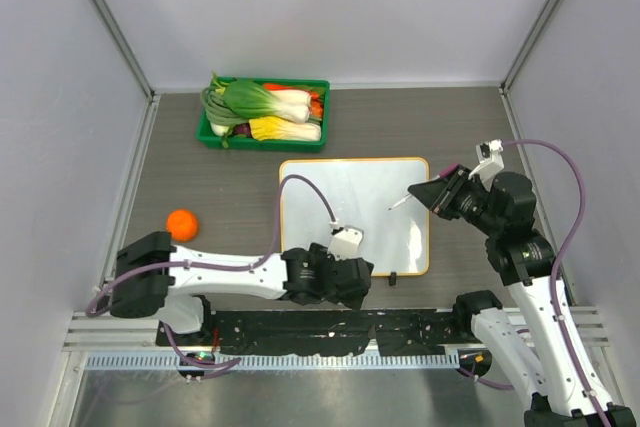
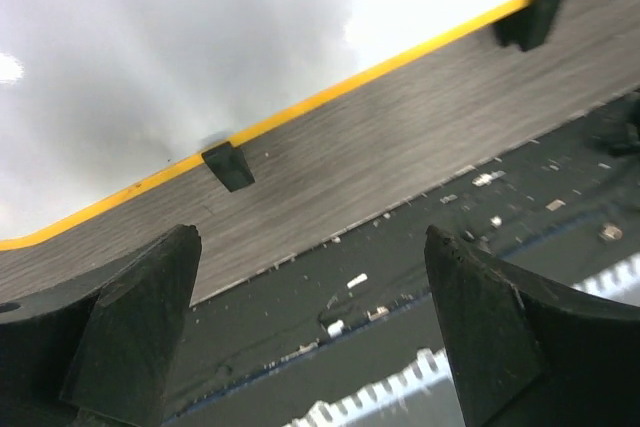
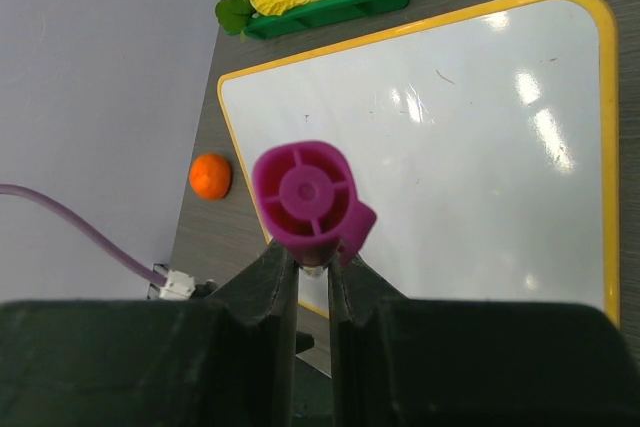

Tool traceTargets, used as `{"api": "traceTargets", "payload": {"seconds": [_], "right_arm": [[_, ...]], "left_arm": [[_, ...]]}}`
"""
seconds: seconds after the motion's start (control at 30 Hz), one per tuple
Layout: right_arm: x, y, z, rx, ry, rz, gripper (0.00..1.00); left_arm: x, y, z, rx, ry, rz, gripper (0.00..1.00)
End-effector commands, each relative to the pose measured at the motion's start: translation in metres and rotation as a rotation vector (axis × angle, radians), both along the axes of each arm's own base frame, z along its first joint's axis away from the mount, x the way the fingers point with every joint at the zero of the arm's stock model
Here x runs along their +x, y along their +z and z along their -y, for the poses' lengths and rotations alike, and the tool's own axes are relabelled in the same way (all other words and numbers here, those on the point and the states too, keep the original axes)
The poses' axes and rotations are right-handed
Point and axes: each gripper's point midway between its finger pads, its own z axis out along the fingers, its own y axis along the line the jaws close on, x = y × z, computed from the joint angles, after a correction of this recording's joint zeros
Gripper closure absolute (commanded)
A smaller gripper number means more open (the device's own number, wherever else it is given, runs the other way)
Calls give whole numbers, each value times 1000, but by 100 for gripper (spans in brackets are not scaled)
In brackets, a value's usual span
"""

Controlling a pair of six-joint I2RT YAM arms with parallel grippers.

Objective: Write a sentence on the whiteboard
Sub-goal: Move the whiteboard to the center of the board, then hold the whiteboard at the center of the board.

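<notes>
Whiteboard (image 1: 355, 212) flat at mid-table — light, stiff, glossy, likely to slide unless steadied at its yellow rim (image 2: 330, 95). Left gripper (image 2: 310, 247), fingers wide and empty, sits at the near edge; right gripper (image 3: 312, 257) pinches a purple marker (image 3: 305, 192) by its barrel.

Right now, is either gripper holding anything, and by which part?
The right gripper pinches a marker by its barrel, close to the magenta end. The left gripper is open, holding nothing.
</notes>
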Motion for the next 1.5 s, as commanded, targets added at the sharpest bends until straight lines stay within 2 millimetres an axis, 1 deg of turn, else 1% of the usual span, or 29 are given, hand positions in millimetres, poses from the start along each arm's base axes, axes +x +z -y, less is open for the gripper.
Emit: {"api": "traceTargets", "payload": {"seconds": [0.0,0.03,0.1,0.17,0.3,0.33,0.37,0.43,0.5,0.53,0.6,0.7,0.73,0.77,0.8,0.87,0.9,1.0,1.03,1.07,1.1,1.13,1.17,1.2,1.3,1.37,1.4,1.43,1.47], "right_arm": [[8,22,-4,9,24,77,99],[9,21,-4,7,27,75,99],[11,22,-5,1,33,79,99],[12,24,-5,-6,33,84,99],[14,24,-4,-17,36,95,99],[13,24,-5,-18,41,97,99],[13,24,-5,-23,44,102,99],[14,27,-6,-26,52,112,99],[14,28,-6,-29,53,116,99],[14,29,-6,-28,56,117,99],[16,29,-7,-35,63,123,99],[19,30,-8,-33,70,123,99],[20,30,-9,-35,74,125,99],[22,31,-9,-31,75,124,99],[22,31,-10,-31,76,126,99],[25,31,-11,-31,81,125,99],[28,29,-12,-29,85,121,99],[34,29,-15,-24,91,117,99],[37,28,-16,-21,97,116,99],[38,29,-18,-15,101,119,99],[42,27,-19,-14,104,109,99],[43,30,-22,-7,111,116,99],[45,28,-25,-3,116,109,99],[48,29,-29,4,127,110,99],[49,32,-43,6,153,114,99],[50,36,-59,9,180,124,99],[50,35,-71,5,199,125,99],[52,39,-75,6,191,134,99],[50,37,-88,9,223,130,99]], "left_arm": [[0,55,5,-104,-72,21,1],[1,63,7,-123,-88,10,1],[12,78,11,-152,-109,-2,1],[29,98,14,-186,-120,7,1],[71,129,24,-285,-141,16,1],[89,138,23,-320,-119,19,1],[100,144,25,-356,-120,10,1],[118,162,32,-446,-144,7,1],[139,179,30,-498,-144,34,1],[150,184,27,-515,-133,37,1],[171,193,15,-553,-106,34,1],[196,206,-13,-633,-57,25,1],[204,205,-27,-653,-28,23,2],[208,203,-42,-669,0,19,2],[213,206,-58,-698,25,22,2],[225,206,-97,-746,107,30,2],[228,204,-117,-766,151,30,2],[228,192,-160,-816,237,13,2],[225,191,-167,-841,238,13,2],[222,185,-177,-860,261,-5,3],[221,184,-184,-877,272,1,3],[216,179,-184,-889,263,-13,3],[218,175,-194,-895,291,-2,3],[215,171,-194,-903,286,-12,3],[210,170,-190,-929,237,-14,3],[210,170,-186,-958,210,-7,3],[212,171,-186,-963,199,3,4],[213,169,-186,-963,196,7,4],[213,167,-185,-964,189,5,4]]}}
